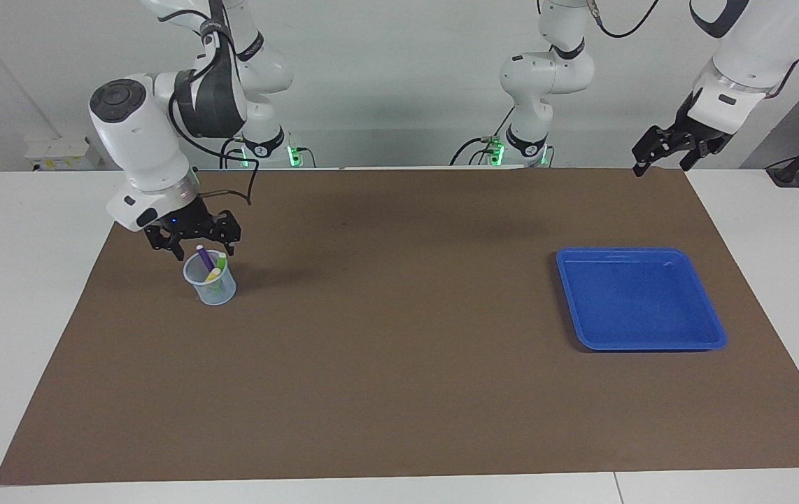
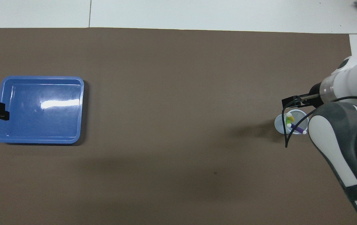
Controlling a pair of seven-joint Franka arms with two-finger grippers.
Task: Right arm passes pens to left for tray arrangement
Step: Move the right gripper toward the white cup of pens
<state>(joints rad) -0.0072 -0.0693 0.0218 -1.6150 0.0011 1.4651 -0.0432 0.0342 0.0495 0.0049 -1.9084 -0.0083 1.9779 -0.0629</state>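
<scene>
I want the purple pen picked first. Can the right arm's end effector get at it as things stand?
Probably yes: the right end effector is open just above the cup, and the purple pen sticks out above the rim, uncovered.
</scene>
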